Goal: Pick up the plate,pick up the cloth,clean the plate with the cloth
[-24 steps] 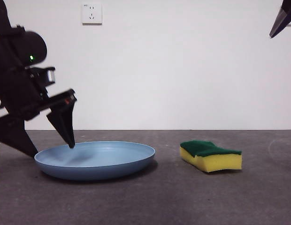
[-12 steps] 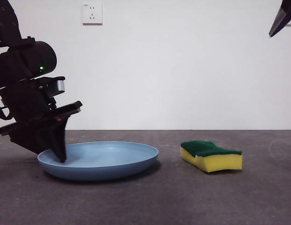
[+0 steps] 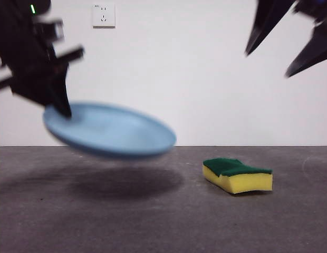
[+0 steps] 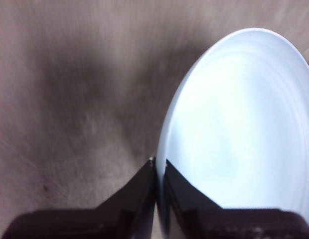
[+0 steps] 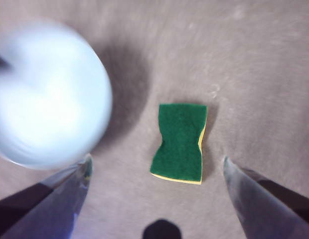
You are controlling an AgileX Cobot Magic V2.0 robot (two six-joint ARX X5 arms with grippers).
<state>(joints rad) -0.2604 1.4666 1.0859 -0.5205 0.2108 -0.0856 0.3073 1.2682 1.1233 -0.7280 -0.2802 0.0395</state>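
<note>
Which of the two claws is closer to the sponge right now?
The right gripper. It hangs open high above the sponge, which lies on the table between its spread jaws. The left gripper is farther off, clamped on the rim of the lifted plate.

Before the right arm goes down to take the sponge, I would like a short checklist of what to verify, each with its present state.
1. Left gripper shut on the plate rim: ok.
2. Plate lifted clear of the table: ok.
3. Plate level: not ok, it tilts.
4. Right gripper open, jaws wide: ok.
5. Sponge lying between the right jaws' line, green side up: ok.
6. Sponge apart from the plate, nothing on top: ok.
</note>
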